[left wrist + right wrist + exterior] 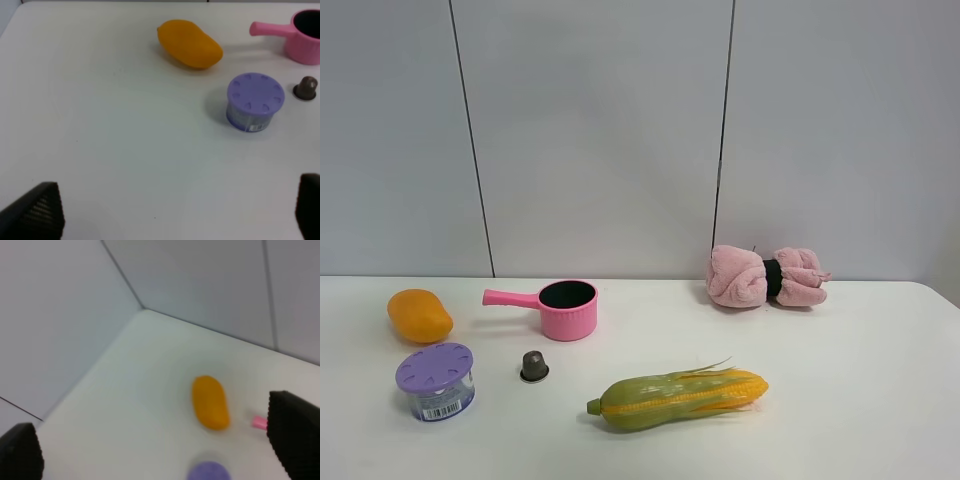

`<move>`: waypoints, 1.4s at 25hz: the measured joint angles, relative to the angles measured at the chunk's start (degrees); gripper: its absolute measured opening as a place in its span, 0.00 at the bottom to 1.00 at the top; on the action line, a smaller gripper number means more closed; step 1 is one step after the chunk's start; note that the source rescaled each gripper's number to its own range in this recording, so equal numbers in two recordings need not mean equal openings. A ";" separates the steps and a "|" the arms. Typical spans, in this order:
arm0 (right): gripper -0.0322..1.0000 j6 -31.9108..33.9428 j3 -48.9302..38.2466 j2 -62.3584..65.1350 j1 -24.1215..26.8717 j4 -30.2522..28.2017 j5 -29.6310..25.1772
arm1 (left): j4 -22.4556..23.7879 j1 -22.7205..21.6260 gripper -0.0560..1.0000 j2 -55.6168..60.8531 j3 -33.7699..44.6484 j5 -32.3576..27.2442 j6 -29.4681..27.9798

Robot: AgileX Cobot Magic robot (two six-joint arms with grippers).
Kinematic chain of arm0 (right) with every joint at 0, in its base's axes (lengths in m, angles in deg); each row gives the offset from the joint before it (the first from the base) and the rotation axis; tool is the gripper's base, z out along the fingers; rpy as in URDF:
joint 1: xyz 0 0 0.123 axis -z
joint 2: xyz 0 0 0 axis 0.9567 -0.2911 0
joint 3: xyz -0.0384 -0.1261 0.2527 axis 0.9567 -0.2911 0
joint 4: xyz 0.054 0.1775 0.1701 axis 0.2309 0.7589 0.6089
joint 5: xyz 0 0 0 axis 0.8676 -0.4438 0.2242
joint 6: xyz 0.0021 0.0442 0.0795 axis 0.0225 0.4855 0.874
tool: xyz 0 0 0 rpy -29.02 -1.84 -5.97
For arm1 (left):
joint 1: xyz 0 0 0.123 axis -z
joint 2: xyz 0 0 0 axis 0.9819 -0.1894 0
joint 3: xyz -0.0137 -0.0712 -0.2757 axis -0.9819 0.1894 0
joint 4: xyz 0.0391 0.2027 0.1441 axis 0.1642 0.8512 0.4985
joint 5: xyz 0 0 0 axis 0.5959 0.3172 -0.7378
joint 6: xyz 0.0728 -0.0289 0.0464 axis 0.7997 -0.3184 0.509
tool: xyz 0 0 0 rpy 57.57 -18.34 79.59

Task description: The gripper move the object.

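The object, a small clear tub with a lilac perforated lid and a barcode label [436,381], stands upright on the white table [840,400] at the front left. It also shows in the left wrist view [255,101], well ahead of my left gripper [175,207], whose black fingers [40,212] stand wide apart with nothing between them. In the right wrist view only the tub's lilac lid [209,472] shows, blurred, at the frame's edge, and my right gripper [157,440] hangs high above the table, open and empty. Neither arm appears in the exterior high view.
An orange mango [419,315] lies just behind the tub. A pink pot with a handle [565,308] and a tiny grey-brown capsule [534,366] sit to its right. A corn cob [680,396] lies front centre and a rolled pink towel [767,277] by the back wall.
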 joint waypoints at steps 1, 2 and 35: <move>1.00 -0.16 0.00 0.00 0.07 -1.42 -1.01 | 0.00 0.00 1.00 0.00 0.00 0.00 0.00; 1.00 -0.48 0.00 0.00 0.20 -2.24 -2.09 | 0.00 0.00 1.00 0.00 0.00 0.00 0.00; 1.00 -18.00 -22.46 9.53 30.65 -5.40 -20.42 | 0.00 0.00 1.00 0.00 0.00 0.00 0.00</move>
